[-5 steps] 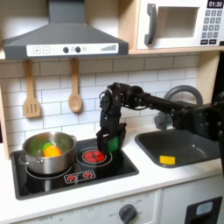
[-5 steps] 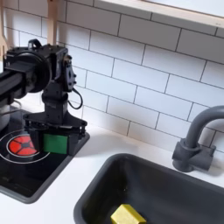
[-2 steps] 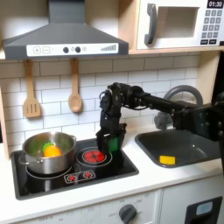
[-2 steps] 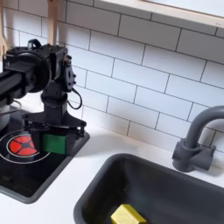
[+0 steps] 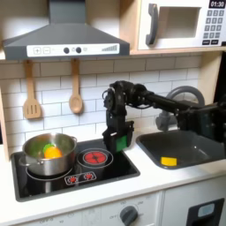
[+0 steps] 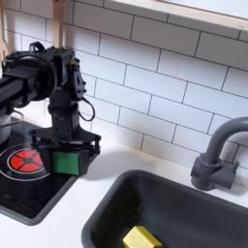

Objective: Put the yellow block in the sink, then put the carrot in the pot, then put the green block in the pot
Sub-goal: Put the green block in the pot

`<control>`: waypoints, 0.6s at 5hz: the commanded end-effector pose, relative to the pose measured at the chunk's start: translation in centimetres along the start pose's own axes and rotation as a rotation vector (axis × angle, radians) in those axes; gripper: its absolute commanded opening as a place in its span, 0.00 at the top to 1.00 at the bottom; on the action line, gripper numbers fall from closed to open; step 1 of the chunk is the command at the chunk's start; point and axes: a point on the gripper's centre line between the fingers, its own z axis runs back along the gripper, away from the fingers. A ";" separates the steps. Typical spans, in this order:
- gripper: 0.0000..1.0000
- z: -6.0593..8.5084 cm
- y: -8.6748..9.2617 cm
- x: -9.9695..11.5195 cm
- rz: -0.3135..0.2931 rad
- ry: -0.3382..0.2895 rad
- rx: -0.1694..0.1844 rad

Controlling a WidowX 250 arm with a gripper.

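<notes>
Lifting off the stove now: gripper (image 6: 66, 158) clenched on the green block (image 6: 67, 162), raised since a second ago, near the centre in the first exterior view and mid-left in the second. Yellow block (image 5: 168, 161) sits in the sink (image 5: 196, 139), carrot (image 5: 53, 152) in the pot (image 5: 44, 155). Last step underway.

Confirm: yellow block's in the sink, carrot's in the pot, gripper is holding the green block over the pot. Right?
Not quite. The green block sits between the gripper fingers at the stove's right edge, near the sink, not over the pot; the first exterior view shows the gap. The yellow block in the sink and the carrot in the pot are right.
</notes>
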 end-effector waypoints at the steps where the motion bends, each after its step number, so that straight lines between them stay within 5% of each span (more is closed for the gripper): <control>1: 1.00 4.2 2.7 1.0 0.061 -0.041 -0.046; 3: 1.00 7.3 6.2 2.2 0.143 -0.116 -0.040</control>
